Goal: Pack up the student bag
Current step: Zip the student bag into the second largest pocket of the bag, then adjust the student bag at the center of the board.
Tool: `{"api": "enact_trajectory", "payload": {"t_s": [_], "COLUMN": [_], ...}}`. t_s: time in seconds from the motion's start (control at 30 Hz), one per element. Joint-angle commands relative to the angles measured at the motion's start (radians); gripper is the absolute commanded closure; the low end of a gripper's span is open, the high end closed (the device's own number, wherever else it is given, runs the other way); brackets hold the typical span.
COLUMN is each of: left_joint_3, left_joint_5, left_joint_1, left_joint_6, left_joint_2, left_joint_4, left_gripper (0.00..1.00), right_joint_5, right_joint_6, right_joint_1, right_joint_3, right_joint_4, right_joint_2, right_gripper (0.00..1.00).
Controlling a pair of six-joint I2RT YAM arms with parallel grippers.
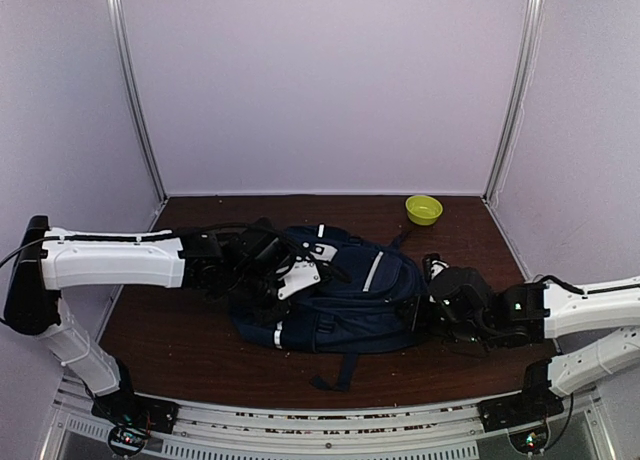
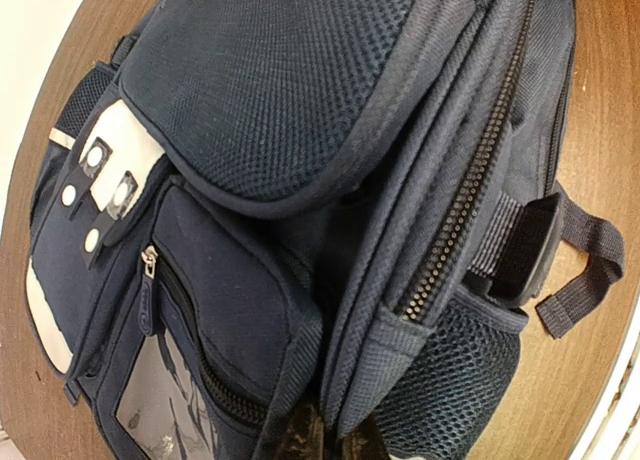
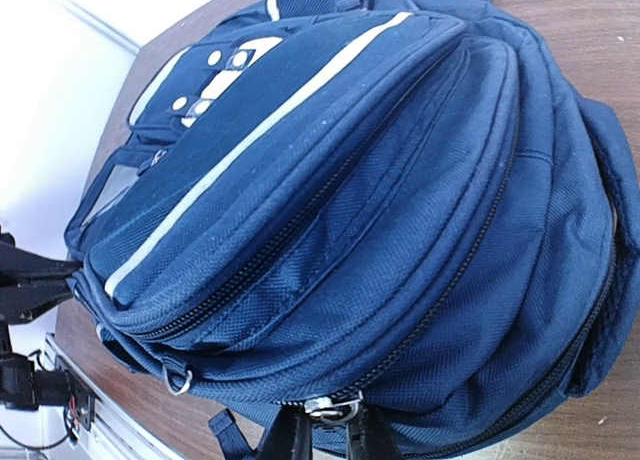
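The brown wooden worktop (image 1: 180, 340) is carrying everything, and the student bag (image 1: 350, 300), navy with white stripes and patches, is lying on its side across the middle of it, a loose strap trailing toward the near edge. The left arm (image 1: 110, 260) is reaching in from the left edge to the bag's left end, and the right arm (image 1: 590, 310) is reaching in low from the right edge to its right end. The left claw (image 2: 322, 442) is sitting pressed together against a seam beside the mesh side pocket; whether it is catching any fabric cannot be told. A small green bowl (image 1: 423, 209) is standing near the far right corner, well apart from the bag. The right claw (image 3: 332, 438) is pinching the metal zipper pull (image 3: 335, 410) on the bag's outer zip
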Motion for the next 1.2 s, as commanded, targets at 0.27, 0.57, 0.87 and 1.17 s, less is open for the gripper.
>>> {"api": "enact_trajectory", "payload": {"t_s": [0.27, 0.57, 0.87, 1.17], "left_joint_3": [0.065, -0.004, -0.220, -0.185], "left_joint_5": [-0.079, -0.005, 0.122, -0.039], "left_joint_1": [-0.047, -0.090, -0.149, -0.089], "left_joint_6": [-0.037, -0.168, -0.310, -0.330], "left_joint_2": [-0.107, -0.236, -0.165, 0.091], "left_joint_4": [-0.110, -0.140, -0.079, -0.051], "left_gripper": [0.55, 0.17, 0.70, 0.70], "right_joint_5": [-0.145, -0.144, -0.171, -0.165], "right_joint_6": [-0.220, -0.268, -0.261, -0.204], "right_joint_1": [-0.006, 0.000, 0.003, 0.058], "right_joint_3": [0.088, 0.115, 0.092, 0.063], "right_joint_4": [0.077, 0.095, 0.134, 0.191], "right_joint_2": [0.114, 0.139, 0.174, 0.192], "right_gripper": [1.00, 1.00, 1.00, 1.00]}}
